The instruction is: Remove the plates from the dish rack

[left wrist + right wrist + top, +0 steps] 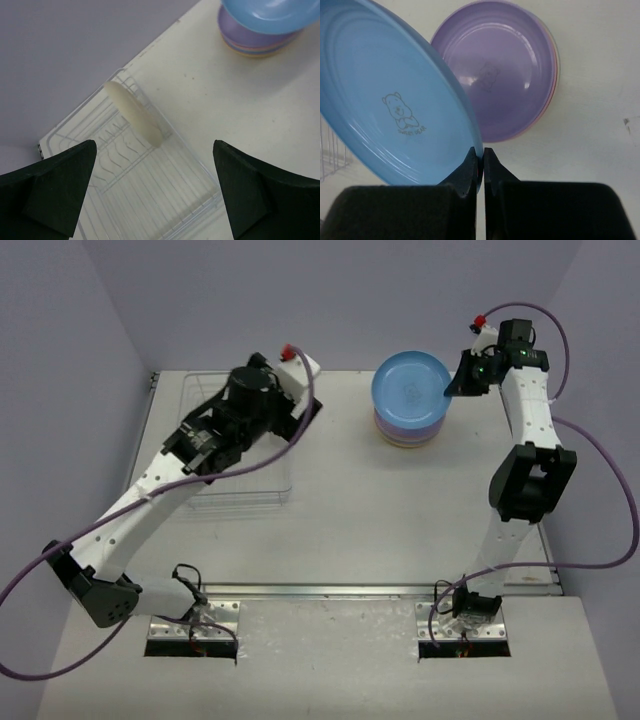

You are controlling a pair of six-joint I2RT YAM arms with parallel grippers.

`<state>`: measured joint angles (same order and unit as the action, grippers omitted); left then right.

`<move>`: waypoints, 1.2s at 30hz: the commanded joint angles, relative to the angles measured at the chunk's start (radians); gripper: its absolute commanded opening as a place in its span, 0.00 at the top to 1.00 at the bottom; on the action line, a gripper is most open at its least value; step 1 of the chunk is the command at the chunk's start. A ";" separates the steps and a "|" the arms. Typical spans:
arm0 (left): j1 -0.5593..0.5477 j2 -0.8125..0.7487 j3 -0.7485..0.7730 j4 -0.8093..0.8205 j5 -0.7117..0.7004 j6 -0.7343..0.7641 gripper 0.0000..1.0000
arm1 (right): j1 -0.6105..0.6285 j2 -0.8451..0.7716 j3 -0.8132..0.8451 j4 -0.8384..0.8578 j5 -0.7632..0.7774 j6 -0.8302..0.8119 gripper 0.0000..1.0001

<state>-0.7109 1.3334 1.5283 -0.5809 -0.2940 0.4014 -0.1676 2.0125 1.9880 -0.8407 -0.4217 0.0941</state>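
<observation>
The right gripper [483, 165] sits closest to the right wrist camera, its jaws closed on the rim of a blue plate [395, 100]. The surface [380, 520] carries all other items. The dish rack [125, 175] occupies the far-left corner of the surface. A stack of plates [495, 85], lavender uppermost, stands near the far edge, right of centre. The blue plate is held tilted over this stack, its printed face toward the wrist camera; contact with the stack cannot be determined. One cream plate [134, 114] stands on edge in the slots at the rack end nearest the far edge. The left gripper [154, 145] hovers above the rack with its jaws spread wide, clear of the cream plate and holding nothing.
</observation>
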 commanded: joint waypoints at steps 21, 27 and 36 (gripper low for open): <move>0.320 -0.094 -0.070 -0.048 0.222 -0.353 0.00 | -0.012 0.310 0.221 0.081 0.094 0.074 0.39; 0.376 -0.055 -0.020 -0.050 0.260 -0.386 0.00 | -0.012 0.225 0.226 0.072 0.083 0.086 0.01; 0.614 0.197 0.133 -0.030 0.637 -0.494 0.23 | -0.010 -0.025 0.079 0.034 -0.054 0.096 0.01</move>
<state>-0.1745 1.4059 1.5678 -0.6550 0.1137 -0.0184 -0.1745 2.1997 2.1243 -0.8213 -0.3812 0.1848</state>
